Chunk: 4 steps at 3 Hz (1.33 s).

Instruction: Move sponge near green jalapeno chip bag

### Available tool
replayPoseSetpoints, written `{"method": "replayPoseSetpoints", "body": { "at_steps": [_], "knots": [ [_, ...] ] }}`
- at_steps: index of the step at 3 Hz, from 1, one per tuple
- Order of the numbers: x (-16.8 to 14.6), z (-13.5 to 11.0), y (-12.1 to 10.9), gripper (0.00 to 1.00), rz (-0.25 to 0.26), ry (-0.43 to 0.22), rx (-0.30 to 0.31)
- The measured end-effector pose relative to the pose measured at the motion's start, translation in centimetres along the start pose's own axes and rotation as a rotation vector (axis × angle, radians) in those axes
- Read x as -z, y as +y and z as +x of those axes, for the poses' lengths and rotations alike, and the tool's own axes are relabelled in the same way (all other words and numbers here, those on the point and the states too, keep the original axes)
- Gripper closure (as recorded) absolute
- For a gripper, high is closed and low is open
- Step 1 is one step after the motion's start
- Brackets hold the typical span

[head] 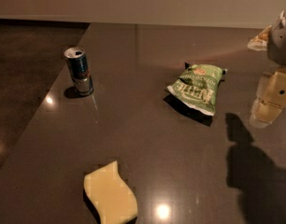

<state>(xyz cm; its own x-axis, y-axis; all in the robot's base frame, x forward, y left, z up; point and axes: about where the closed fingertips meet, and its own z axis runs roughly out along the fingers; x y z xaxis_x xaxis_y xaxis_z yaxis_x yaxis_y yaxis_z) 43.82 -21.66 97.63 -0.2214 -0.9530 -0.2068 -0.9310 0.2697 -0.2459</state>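
Note:
The sponge [109,194] is a flat pale-yellow slab with wavy edges, lying near the front edge of the dark table, left of centre. The green jalapeno chip bag [197,87] is a crinkled light-green bag with white lettering and a red-orange logo at its far end. It lies right of centre, well apart from the sponge. My gripper [270,101] hangs above the table at the right edge of the view, to the right of the bag. It casts a shadow on the table below it.
A dark blue-silver drink can [79,72] stands upright at the back left, near the table's left edge [49,97]. A pale finger of my gripper hangs at the far right by the arm. A wall runs along the back.

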Motion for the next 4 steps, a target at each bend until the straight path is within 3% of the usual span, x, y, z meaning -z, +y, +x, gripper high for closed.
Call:
{"method": "replayPoseSetpoints", "body": {
  "at_steps": [1,2,4],
  "knots": [
    [0.0,0.0,0.0,0.0,0.0,0.0,0.0],
    [-0.1,-1.3,1.5,0.0,-0.012,-0.036,0.009],
    [-2.6,-6.1,8.3,0.0,-0.124,-0.195,0.07]
  ]
}}
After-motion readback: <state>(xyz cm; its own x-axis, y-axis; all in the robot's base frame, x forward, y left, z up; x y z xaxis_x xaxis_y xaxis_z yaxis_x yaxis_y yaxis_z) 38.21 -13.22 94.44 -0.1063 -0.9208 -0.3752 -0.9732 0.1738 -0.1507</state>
